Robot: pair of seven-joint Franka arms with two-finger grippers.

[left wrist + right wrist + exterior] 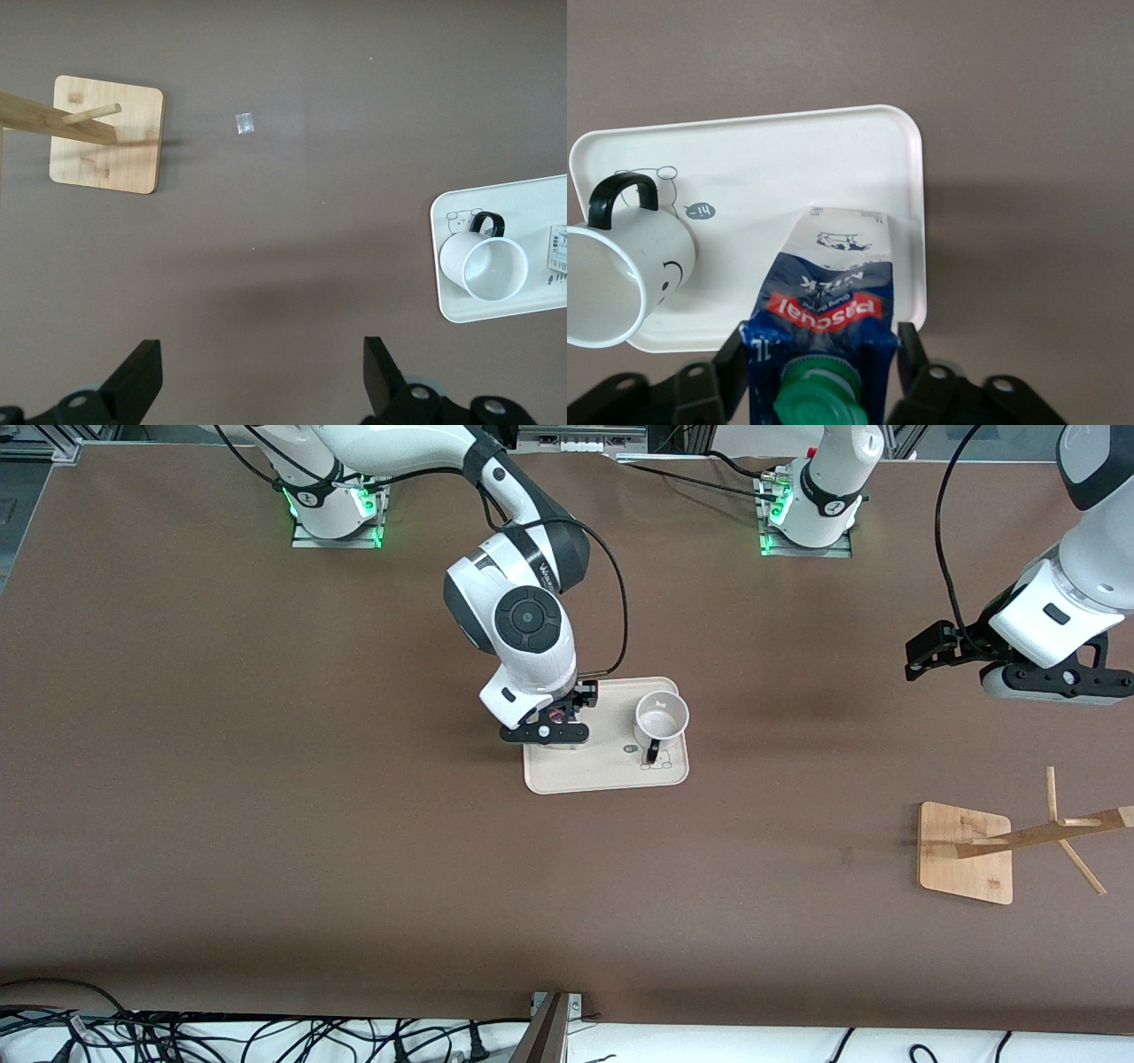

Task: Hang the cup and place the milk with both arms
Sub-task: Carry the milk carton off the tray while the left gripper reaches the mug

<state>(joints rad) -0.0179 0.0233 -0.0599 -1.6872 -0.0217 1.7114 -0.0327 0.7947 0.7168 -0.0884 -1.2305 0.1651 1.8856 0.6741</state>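
Brown tabletop (266, 779), cream tray (602, 779)

A cream tray (611, 779) with rounded corners lies flat near the middle of the brown table (266, 797). A small cartoon print and a dark round sticker (700, 211) mark its floor. A wooden rack (966, 852) stands toward the left arm's end of the table, nearer the front camera than the tray and well apart from it; it has a square bamboo base with rounded corners and a slanting post with pegs (91, 112). A small pale scrap (244, 124) lies on the table near the rack's base. Black cables (177, 1036) run along the table's nearest edge
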